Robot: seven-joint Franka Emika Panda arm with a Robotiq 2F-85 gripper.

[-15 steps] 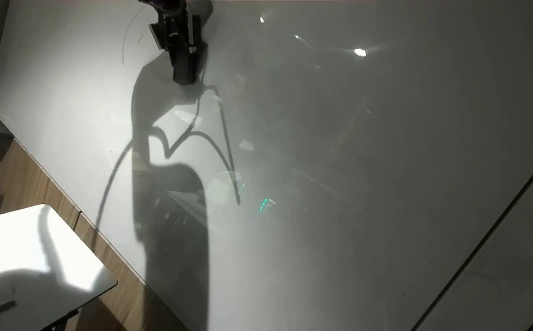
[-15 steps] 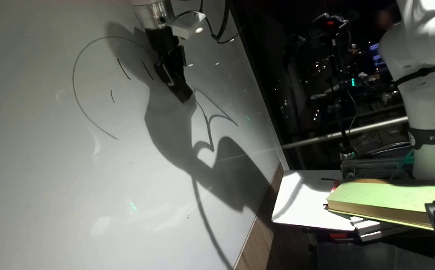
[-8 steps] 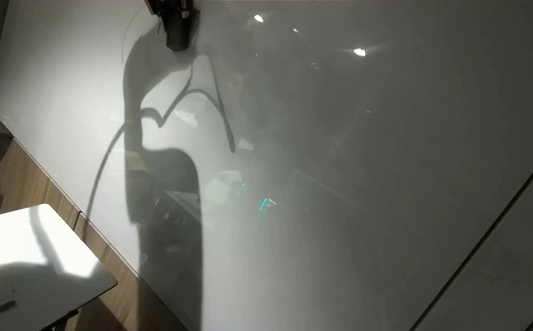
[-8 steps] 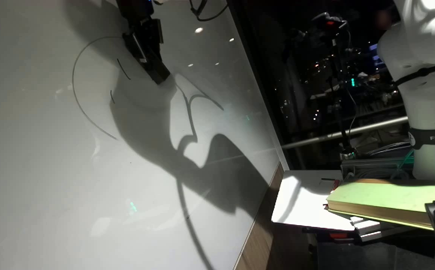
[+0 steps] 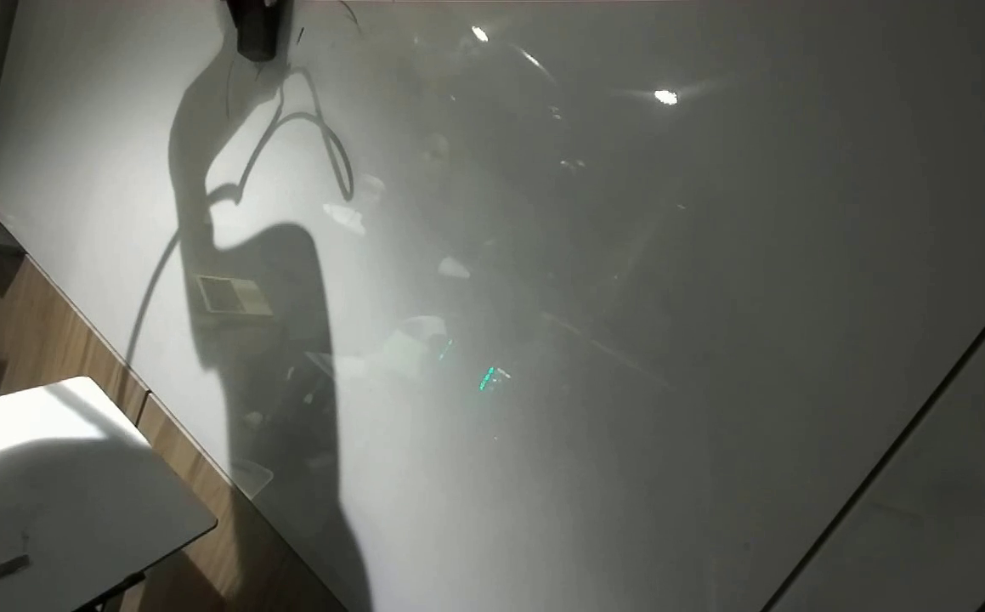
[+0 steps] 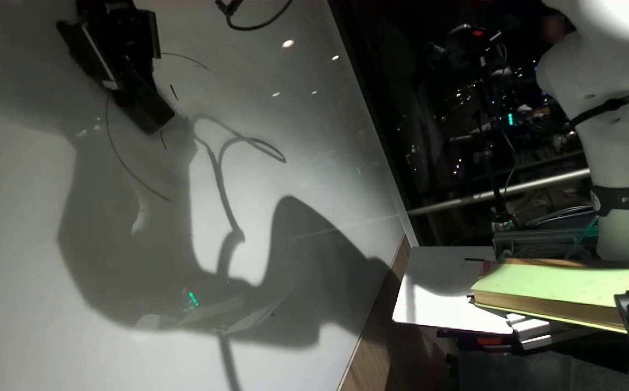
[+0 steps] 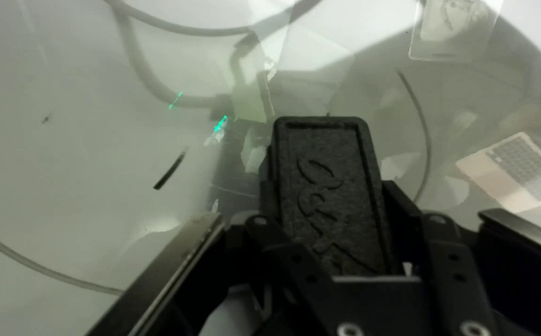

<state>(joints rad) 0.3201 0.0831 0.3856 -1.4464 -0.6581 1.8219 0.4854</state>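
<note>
Clasping: a robot gripper (image 7: 333, 205) holds a black block (image 7: 326, 154), jaws narrow against its 2 long sides.
Black block: a matte, grainy rectangle with rounded corners and looping marks (image 7: 319, 198) across its face, it juts over the whiteboard (image 6: 16, 304), high in both exterior views; contact with the surface is impossible to tell.
Whiteboard: glossy and pale, it carries bright glints (image 5: 666, 97) and the broad, soft-edged shadow (image 5: 288, 476) of the white arm (image 6: 615, 157).
Near the block: a thin curve (image 6: 135, 176) and 2 short dark strokes (image 6: 173, 92) lie close by in an exterior view.
At the edge: the whiteboard meets a wood-grain panel (image 5: 50, 340), overlapped by the rounded corner of a white table (image 5: 144, 497) in an exterior view.
Room: a wide, smooth stretch spreads between the black block and a dark diagonal seam (image 5: 882, 459); a yellow-green book (image 6: 553, 285) lies well apart.
</note>
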